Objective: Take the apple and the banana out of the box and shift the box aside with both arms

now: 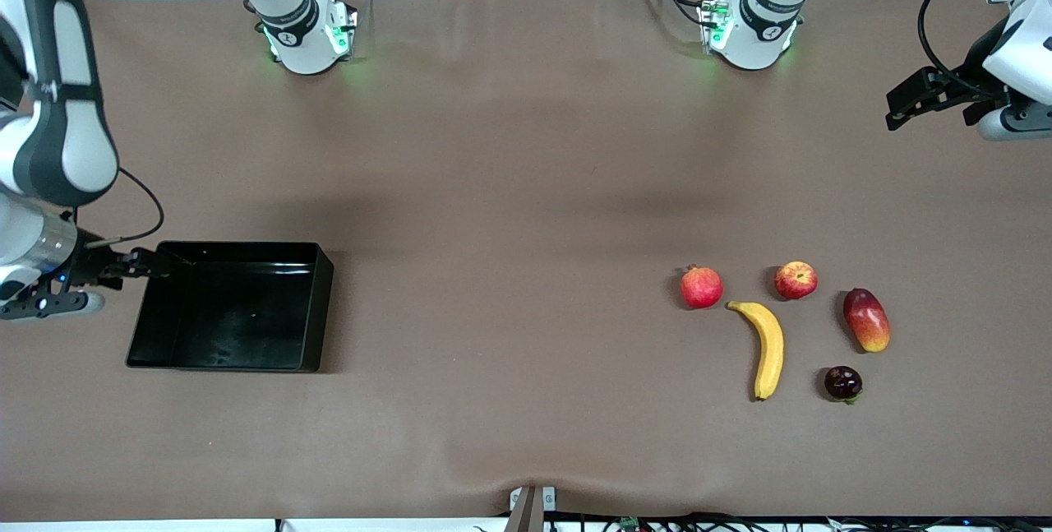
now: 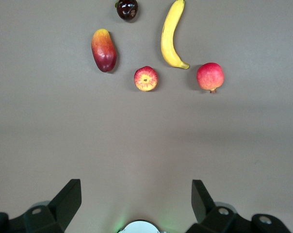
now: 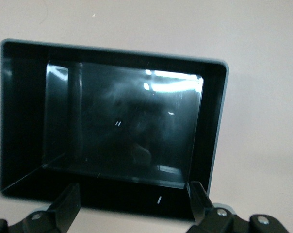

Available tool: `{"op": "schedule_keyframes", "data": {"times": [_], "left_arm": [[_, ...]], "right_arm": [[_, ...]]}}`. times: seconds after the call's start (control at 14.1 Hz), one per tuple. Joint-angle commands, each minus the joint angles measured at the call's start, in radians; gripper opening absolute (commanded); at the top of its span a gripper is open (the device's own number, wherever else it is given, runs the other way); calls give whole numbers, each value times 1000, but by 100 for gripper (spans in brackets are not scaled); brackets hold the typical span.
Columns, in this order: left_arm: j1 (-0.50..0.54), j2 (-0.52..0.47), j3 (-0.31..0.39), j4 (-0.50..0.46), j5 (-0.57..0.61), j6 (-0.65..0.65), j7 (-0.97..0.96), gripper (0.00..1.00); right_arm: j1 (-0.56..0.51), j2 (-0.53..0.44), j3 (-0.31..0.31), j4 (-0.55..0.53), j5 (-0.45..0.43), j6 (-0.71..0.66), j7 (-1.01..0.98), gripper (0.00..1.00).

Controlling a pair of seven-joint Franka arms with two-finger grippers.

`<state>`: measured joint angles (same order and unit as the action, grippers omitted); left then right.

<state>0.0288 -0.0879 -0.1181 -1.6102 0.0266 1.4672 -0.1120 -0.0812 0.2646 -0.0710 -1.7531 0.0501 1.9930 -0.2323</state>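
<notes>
The black box (image 1: 325, 302) sits at the right arm's end of the table, with nothing in it. My right gripper (image 1: 154, 263) is above its long wall, the one farther from the front camera. In the right wrist view this gripper (image 3: 134, 191) is open, its fingers spread along that wall (image 3: 210, 121) and holding nothing. The yellow banana (image 1: 768, 347) and the small red-yellow apple (image 1: 795, 279) lie toward the left arm's end. My left gripper (image 1: 900, 108) hangs open and empty over bare table, well away from the fruit. Its wrist view (image 2: 137, 187) shows the banana (image 2: 171, 36) and the apple (image 2: 146, 78).
A red pomegranate (image 1: 701, 286) lies beside the banana's stem end. A red-yellow mango (image 1: 866, 319) and a small dark fruit (image 1: 842, 382) lie on the banana's side toward the left arm's end. Brown cloth covers the table between box and fruit.
</notes>
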Motion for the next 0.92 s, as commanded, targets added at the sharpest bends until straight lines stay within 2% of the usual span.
{"op": "schedule_keyframes", "data": {"times": [0.0,0.21,0.35,0.57,0.85], "left_arm": [[8,-30,-5,-25,-7,-1,-1,100],[7,-26,-5,-16,-8,5,-1,100],[7,-12,-5,12,-11,5,8,100],[3,8,-5,41,-5,4,22,100],[7,14,-5,56,-2,4,22,100]], "right_arm": [[55,-93,3,76,-49,-205,149,100],[78,-114,7,239,-49,-419,228,100],[78,-143,13,294,-49,-473,228,100],[78,-229,14,300,-36,-534,231,100],[83,-307,13,253,-29,-540,234,100]]}}
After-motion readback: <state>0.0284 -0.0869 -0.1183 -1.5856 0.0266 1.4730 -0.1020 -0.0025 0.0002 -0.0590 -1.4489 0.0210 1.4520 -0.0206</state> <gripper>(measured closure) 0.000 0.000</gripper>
